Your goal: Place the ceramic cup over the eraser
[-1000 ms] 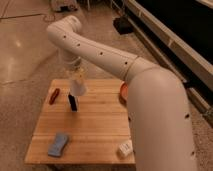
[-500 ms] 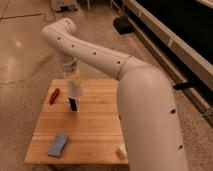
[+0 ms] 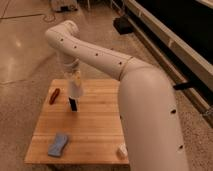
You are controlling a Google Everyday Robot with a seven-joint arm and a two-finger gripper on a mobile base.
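1. Placement is near but not finished: the ceramic cup (image 3: 75,91) hangs in the air right over the eraser (image 3: 73,104), its lower edge at or just above the top of the block. Whether the two are touching cannot be told.
2. The eraser stands upright on the tabletop (image 3: 100,125), towards the far left part, and almost all of its black body shows below the cup, so it is not yet covered.
3. The gripper (image 3: 75,81) points straight down from the wrist directly over the cup. Its fingers look to be gripping the cup's upper part, since the cup sits clear of the wood with nothing else bearing it.
4. What seems left is a short straight lowering until the cup's rim meets the tabletop around the eraser, then the release.
5. The cup is the only container in sight. It looks wider at the bottom, which suggests mouth-down, and its inside cannot be seen.
6. Farther out, a small red oblong thing (image 3: 54,95) lies just left of the eraser, and a light blue wavy pad (image 3: 59,145) lies near the front left corner, well apart from both.
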